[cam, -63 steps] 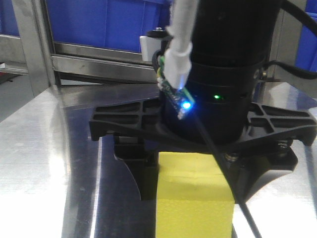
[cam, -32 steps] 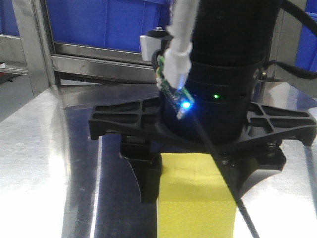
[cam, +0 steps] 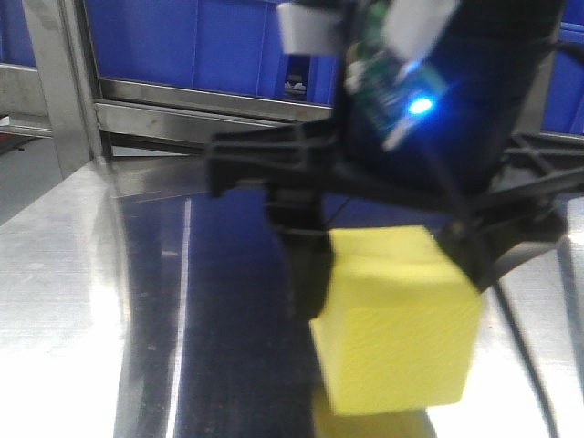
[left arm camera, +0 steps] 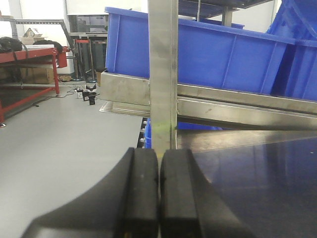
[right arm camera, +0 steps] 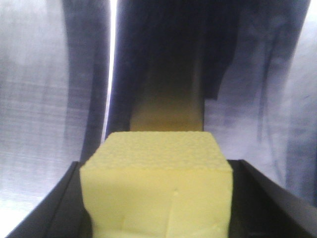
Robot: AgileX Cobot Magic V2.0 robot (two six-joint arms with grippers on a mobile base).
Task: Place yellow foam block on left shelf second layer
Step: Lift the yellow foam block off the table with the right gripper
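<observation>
The yellow foam block (cam: 397, 319) hangs tilted just above the shiny metal tabletop (cam: 73, 274), its reflection below it. My right gripper (cam: 394, 290) is shut on the block, one black finger on each side. In the right wrist view the yellow foam block (right arm camera: 156, 188) fills the space inside the right gripper (right arm camera: 156, 203), with its black fingers (right arm camera: 54, 213) pressed to its sides. My left gripper (left arm camera: 158, 193) is shut with nothing in it, pads touching, facing a steel shelf post (left arm camera: 162, 74). Which shelf layer is the second I cannot tell.
A steel shelf frame (cam: 59, 82) with a horizontal rail (cam: 182, 100) stands behind the table and carries blue plastic bins (cam: 173, 36). The left wrist view shows a blue bin (left arm camera: 223, 54) on a steel ledge (left arm camera: 237, 106), grey floor and a red bench (left arm camera: 29, 54) far left.
The right gripper has risen and swung right with the yellow foam block. The block, resting on the tabletop before, now hangs tilted above it.
</observation>
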